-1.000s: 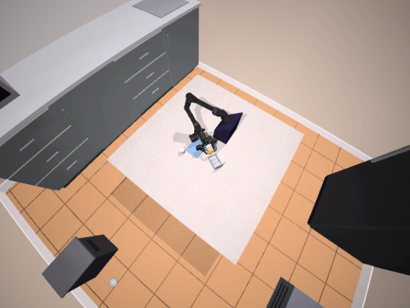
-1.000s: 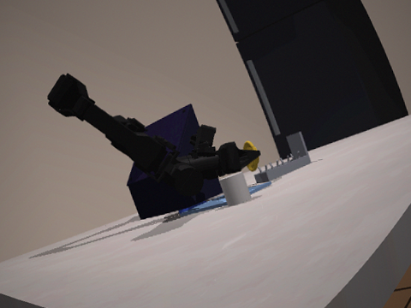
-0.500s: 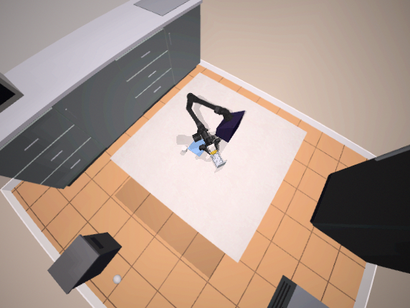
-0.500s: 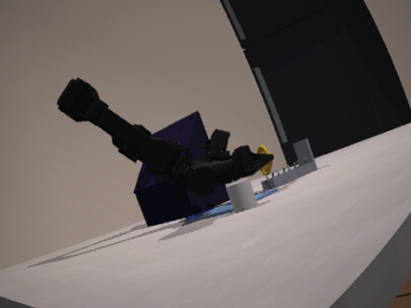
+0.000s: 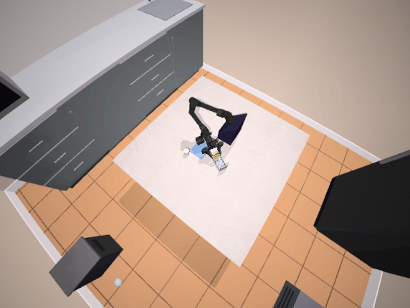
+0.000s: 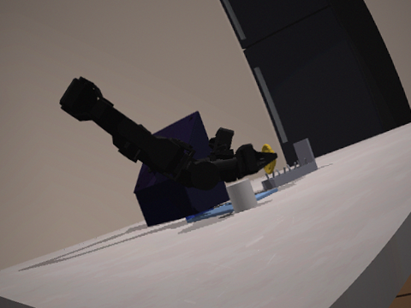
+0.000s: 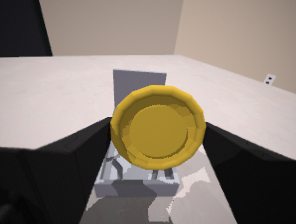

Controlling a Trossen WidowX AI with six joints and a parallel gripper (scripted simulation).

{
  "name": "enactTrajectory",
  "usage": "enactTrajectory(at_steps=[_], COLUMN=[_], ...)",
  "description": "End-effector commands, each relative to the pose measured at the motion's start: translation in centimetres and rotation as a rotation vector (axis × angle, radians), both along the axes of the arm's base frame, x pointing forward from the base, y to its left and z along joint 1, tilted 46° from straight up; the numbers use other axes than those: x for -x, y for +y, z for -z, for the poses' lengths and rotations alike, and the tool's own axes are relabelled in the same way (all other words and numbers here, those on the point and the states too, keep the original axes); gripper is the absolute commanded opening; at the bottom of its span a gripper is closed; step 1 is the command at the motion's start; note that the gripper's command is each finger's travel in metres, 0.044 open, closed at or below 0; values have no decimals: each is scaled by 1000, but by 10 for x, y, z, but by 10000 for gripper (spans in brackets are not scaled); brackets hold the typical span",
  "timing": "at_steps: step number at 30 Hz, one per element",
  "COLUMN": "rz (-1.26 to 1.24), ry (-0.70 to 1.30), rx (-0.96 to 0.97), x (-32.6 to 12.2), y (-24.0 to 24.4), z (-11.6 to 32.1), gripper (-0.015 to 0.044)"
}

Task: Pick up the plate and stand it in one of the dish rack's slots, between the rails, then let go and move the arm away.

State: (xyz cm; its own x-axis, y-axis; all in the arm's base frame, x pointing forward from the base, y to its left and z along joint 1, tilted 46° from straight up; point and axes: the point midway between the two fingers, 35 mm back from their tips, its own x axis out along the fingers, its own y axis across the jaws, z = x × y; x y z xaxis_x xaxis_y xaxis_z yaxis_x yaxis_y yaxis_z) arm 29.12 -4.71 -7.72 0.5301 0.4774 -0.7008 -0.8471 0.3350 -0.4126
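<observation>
The end effector [image 5: 213, 153] [image 6: 271, 156] [image 7: 157, 124] grasps the yellow plate [image 5: 216, 156] [image 6: 272, 162] [image 7: 158, 131] by opposite edges, at nine and three o'clock in the wrist view. The plate is round, smooth, with a raised faceted rim, standing upright above the near end of the grey dish rack [image 5: 221, 168] [image 6: 292, 176] [image 7: 137, 189], whose flat panel rises behind it at twelve o'clock. The surface [image 5: 229, 204] [image 6: 234, 266] [image 7: 45, 95] is pale and faintly mottled. No writing is readable. The black arm [image 5: 195, 116] [image 6: 138, 144] bends at a high elbow, its forearm slanting down to a nearly level wrist.

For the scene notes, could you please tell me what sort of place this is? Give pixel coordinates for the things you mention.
Probably a kitchen: drawer cabinets [image 5: 118, 97] under a long counter, a dark two-door fridge [image 6: 299, 62], and a dish rack [image 5: 220, 164] [image 6: 292, 175] [image 7: 137, 189].
</observation>
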Motion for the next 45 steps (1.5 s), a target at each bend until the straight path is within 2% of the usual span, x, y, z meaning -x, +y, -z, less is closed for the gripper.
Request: enactTrajectory(at_steps=[1, 22, 33, 45], rz=[-6, 4, 5, 11], ry=[10, -17, -26, -11], rx=[-4, 10, 15, 15], x=[2, -4, -4, -1], y=[10, 21, 6, 10], z=[8, 19, 33, 30], gripper=[0, 0, 0, 0])
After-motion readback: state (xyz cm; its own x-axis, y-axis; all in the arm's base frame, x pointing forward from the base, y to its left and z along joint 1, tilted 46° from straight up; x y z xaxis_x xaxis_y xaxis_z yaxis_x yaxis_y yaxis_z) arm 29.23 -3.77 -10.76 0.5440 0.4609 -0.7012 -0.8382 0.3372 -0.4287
